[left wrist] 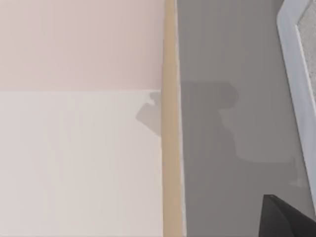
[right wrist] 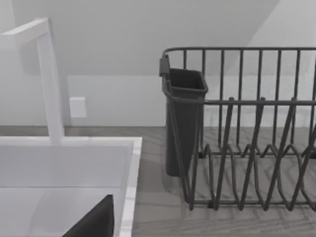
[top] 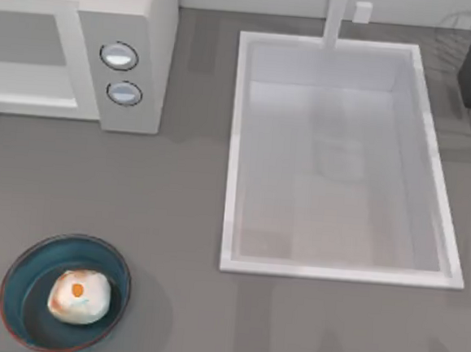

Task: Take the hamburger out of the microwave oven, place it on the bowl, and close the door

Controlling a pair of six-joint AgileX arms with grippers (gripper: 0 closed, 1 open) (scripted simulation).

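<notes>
Top view: shows the hamburger (top: 79,296) resting inside the bowl (top: 50,255) at the near left of the grey surface (top: 176,204). Shows the microwave oven (top: 160,48) at the far left, with the door (top: 26,37) swung open to the left, out of this view. Puts the white sink (top: 236,143) right of both.

Left wrist view: catches a dark sliver of the left claw (left wrist: 291,219) above bare surface, beside its tan edge; apart or together, cannot tell.

Right wrist view: catches a dark corner of the right claw (right wrist: 94,222) over the sink, close to its rim. Places the dish rack (right wrist: 247,148) and its dark caddy (right wrist: 185,123) beyond that claw, the faucet (right wrist: 49,79) ahead too. Cannot tell that claw's state either.
</notes>
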